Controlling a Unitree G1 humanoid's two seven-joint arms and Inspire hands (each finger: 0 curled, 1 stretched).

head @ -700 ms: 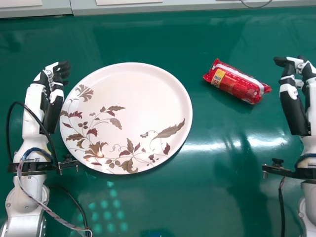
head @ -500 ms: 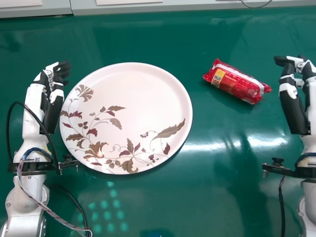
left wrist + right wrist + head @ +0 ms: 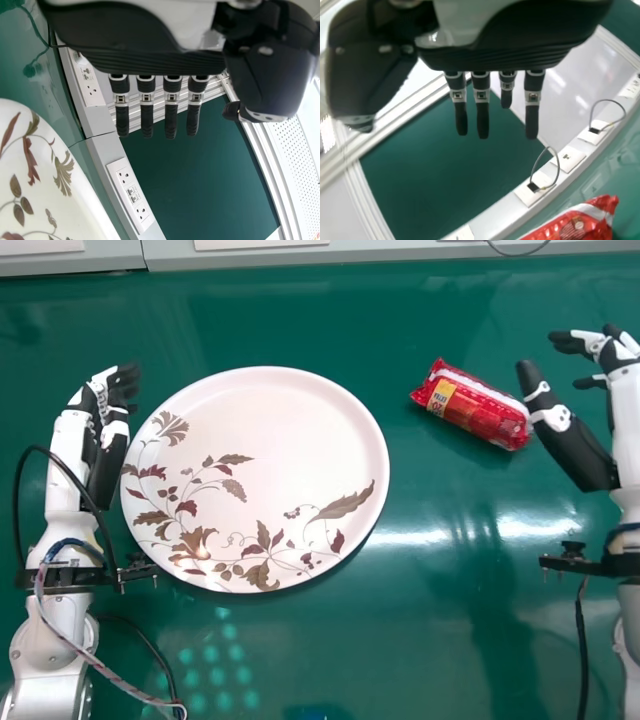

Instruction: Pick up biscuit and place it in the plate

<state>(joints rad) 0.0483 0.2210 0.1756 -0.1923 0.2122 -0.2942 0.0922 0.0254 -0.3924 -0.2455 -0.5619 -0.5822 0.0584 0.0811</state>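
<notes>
"Where's the biscuit packet (image 3: 465, 410) sitting?"

"It's lying aslant on the worktop (image 3: 320, 665), to the right of the plate (image 3: 270, 430) and apart from it. The right robot hand (image 3: 555, 422) is hovering beside its right end, thumb spreading wide, fingers reaching out nearly straight and holding nothing. The thumb isn't touching the wrapper."

"And the left robot hand (image 3: 112, 400)?"

"It's waiting just beyond the plate's left side, fingers extending straight, gripping nothing."

"What's surrounding them?"

"The worktop is shining green, catching bright streaks of light. Wall sockets (image 3: 132, 194) are lining a pale strip at its edge, a dark green panel (image 3: 200, 175) is standing beyond, and cable loops (image 3: 550, 147) are curving up from that strip."

"Anything changing since the earlier frame?"

"The right one is moving towards the packet, its thumb swinging outward. Packet and plate are staying put."
</notes>
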